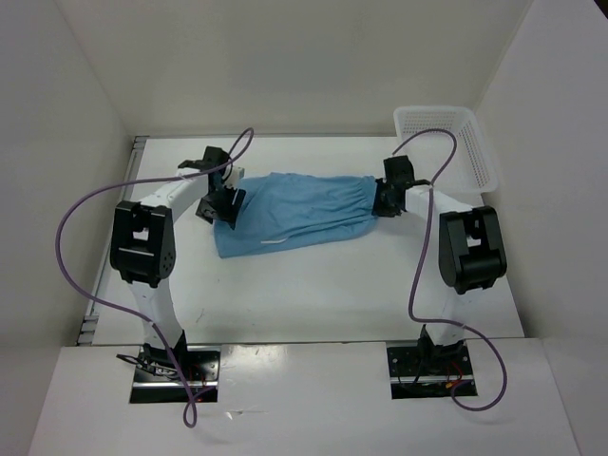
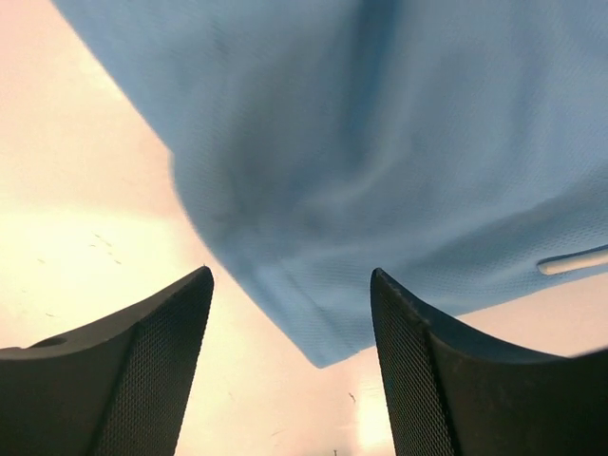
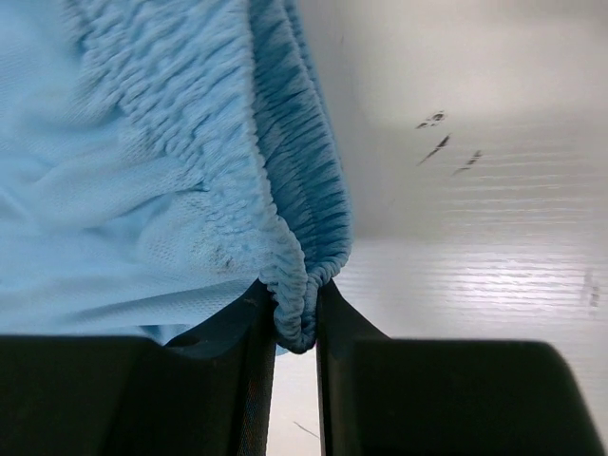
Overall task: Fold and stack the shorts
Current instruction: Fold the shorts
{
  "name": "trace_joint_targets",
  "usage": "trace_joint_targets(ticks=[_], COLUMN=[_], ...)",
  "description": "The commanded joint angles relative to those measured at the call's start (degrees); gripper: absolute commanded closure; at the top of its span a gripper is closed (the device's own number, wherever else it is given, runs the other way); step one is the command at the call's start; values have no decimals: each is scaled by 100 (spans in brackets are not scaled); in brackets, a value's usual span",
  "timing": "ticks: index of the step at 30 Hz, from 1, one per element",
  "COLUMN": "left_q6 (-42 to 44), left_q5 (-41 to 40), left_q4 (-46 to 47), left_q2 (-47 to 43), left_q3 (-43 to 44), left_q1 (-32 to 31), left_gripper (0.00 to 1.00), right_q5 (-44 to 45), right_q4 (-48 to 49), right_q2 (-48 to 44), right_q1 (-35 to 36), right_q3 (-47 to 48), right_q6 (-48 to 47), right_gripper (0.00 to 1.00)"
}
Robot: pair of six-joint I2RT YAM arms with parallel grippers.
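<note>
A white tabletop (image 1: 313,294) fills the middle of the overhead view. It is boxed in by 3 plain white walls: a back wall (image 1: 304,66), a left wall (image 1: 47,142) and a right wall (image 1: 560,142). A white plastic mesh basket (image 1: 435,110) sits in the far right corner. A metal rail (image 1: 136,152) runs along the tabletop's left edge, and a separate white panel (image 1: 304,399) lies along its near edge. The light is even and soft. The right wrist view shows a few dark scuff marks (image 3: 446,147) on the surface.

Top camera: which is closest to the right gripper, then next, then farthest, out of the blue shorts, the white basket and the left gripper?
1. The shorts: the right gripper pinches their waistband.
2. The white basket: just beyond it, in the far right corner.
3. The left gripper: across the table, at the shorts' other end.
</note>
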Motion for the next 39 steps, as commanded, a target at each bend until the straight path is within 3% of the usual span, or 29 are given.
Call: trace_joint_targets(ticks=[1, 6, 16, 22, 30, 35, 39], left_q6=[16, 16, 16, 16, 16, 16, 16], left_q5=[115, 167, 378, 756, 1309, 1081, 932], left_q4=[-63, 255, 397, 343, 124, -87, -87], left_q2=[-195, 296, 1720, 1959, 1493, 2326, 2695], left_q3=[215, 434, 2059, 2569, 3026, 4098, 4538], left_q1=[106, 220, 220, 159, 159, 159, 159], left_gripper=[25, 22, 20, 20, 22, 32, 32], right_q5=[243, 585, 1385, 1254, 981, 806, 805], right_q4=[281, 282, 343, 466, 519, 519, 519], right_q2=[-529, -785, -1250, -1408, -1523, -1523, -1523], right_q1=[-60, -60, -60, -60, -60, -60, -60], right_q3=[-123, -176, 255, 307, 140, 140, 88], right_q6=[-753, -1210, -2255, -2616, -2731, -2792, -2845], right_gripper=[100, 100, 100, 100, 100, 100, 100])
